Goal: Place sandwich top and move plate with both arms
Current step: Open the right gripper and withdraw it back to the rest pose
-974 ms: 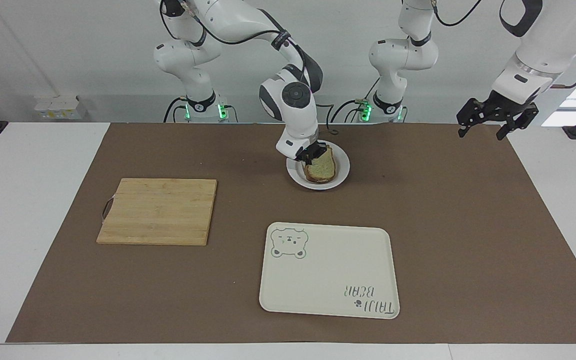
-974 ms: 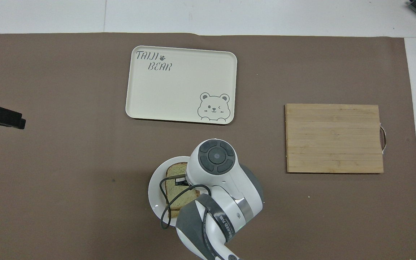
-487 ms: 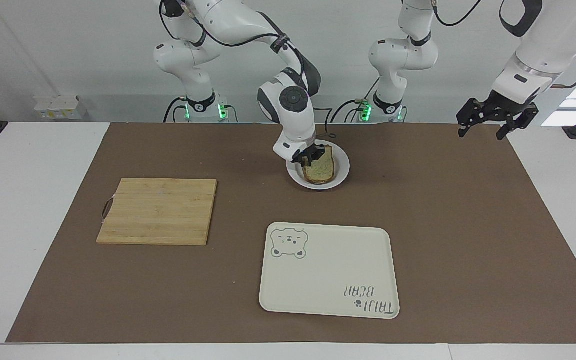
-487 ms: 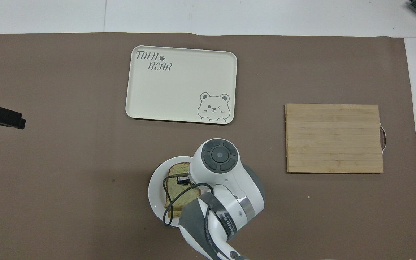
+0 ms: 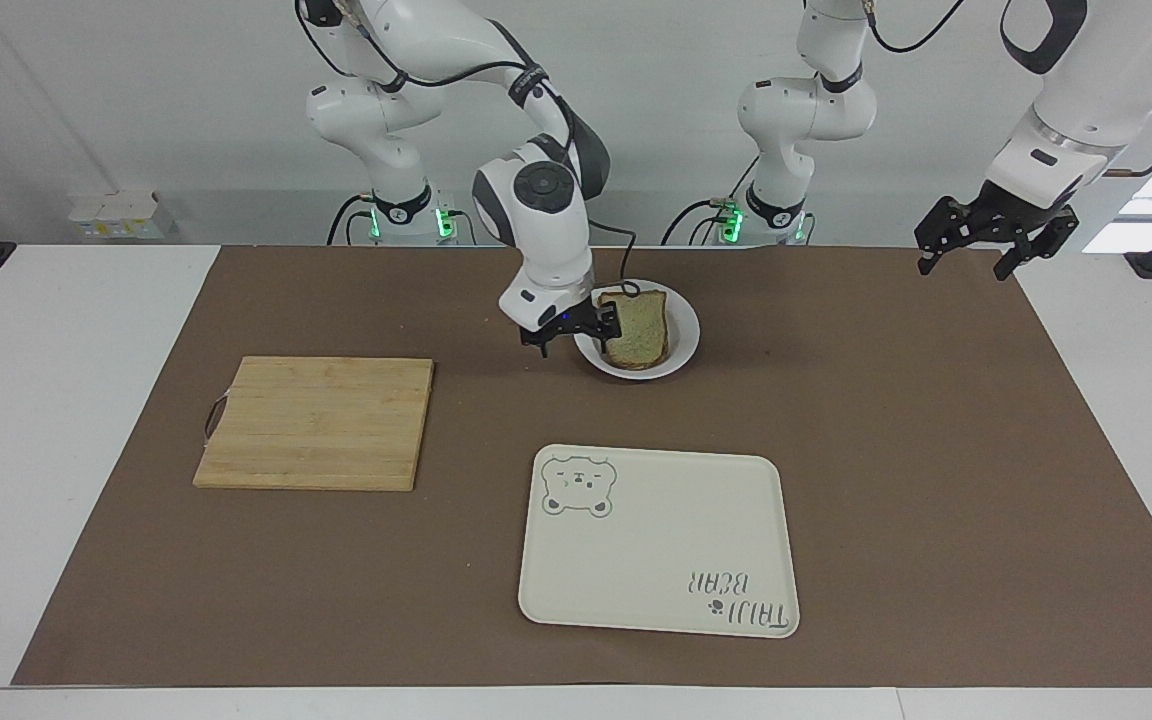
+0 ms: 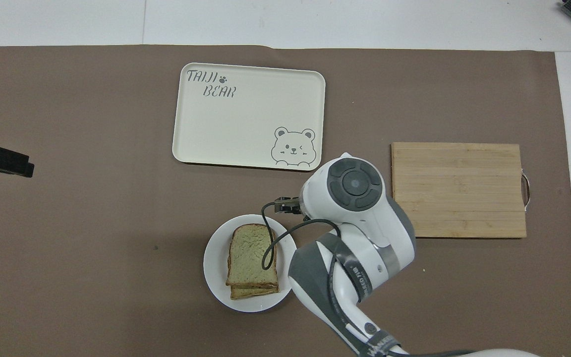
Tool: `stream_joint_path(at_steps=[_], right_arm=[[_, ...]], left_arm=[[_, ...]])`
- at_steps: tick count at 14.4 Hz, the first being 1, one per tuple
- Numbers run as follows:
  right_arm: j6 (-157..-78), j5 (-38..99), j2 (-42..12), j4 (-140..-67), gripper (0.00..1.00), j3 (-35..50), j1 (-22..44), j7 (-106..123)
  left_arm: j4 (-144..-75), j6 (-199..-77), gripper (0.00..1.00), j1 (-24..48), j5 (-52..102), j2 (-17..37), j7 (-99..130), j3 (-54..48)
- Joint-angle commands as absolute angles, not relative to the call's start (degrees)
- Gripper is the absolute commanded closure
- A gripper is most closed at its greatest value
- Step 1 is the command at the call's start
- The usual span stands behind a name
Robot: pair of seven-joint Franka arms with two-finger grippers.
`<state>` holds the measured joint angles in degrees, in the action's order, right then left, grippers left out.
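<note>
The plate (image 5: pixel 681 345) served as the landmark: a small round white dish on the brown mat (image 5: pixel 936 450), close to the robots' edge of the table. The sandwich top (image 5: pixel 637 328) lay flat on the plate, stacked on a lower slice whose edge showed beneath it in the overhead view, and nothing gripped it. The right gripper (image 5: pixel 569 337) hung low just beside the plate, toward the right arm's end of the table, its jaws spread wide and empty. The left gripper (image 5: pixel 986 240) waited raised, well apart from the plate toward the left arm's end, jaws likewise wide. The cream tray (image 5: pixel 656 540) lay farther from the robots than the plate; the wooden cutting board (image 5: pixel 316 422) lay toward the right arm's end.
</note>
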<state>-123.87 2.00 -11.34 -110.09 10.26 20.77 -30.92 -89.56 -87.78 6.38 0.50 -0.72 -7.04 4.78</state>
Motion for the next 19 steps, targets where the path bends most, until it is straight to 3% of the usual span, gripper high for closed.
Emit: stream_joint_path(at_steps=[1, 6, 13, 19], right_arm=[[-121.56, -3.23, -8.09, -109.87, 0.0, 10.9, 15.58, -30.32], [-111.73, -5.36, -6.33, -102.14, 0.0, 10.9, 10.03, -25.75], [-109.86, -4.13, 2.45, -101.6, 0.0, 9.76, 5.45, -25.66], [-104.87, -4.13, 3.87, -96.96, 0.0, 6.33, 4.92, -25.58]], left_arm=[[-87.98, -86.31, 0.0, 5.8, -0.35, 0.0, -7.21, 4.48], [-87.98, -86.31, 0.0, 5.8, -0.35, 0.0, -7.21, 4.48], [-87.98, -86.31, 0.0, 5.8, -0.35, 0.09, -7.21, 4.48], [-87.98, -85.96, 0.0, 5.8, -0.35, -0.17, -7.38, 4.48]])
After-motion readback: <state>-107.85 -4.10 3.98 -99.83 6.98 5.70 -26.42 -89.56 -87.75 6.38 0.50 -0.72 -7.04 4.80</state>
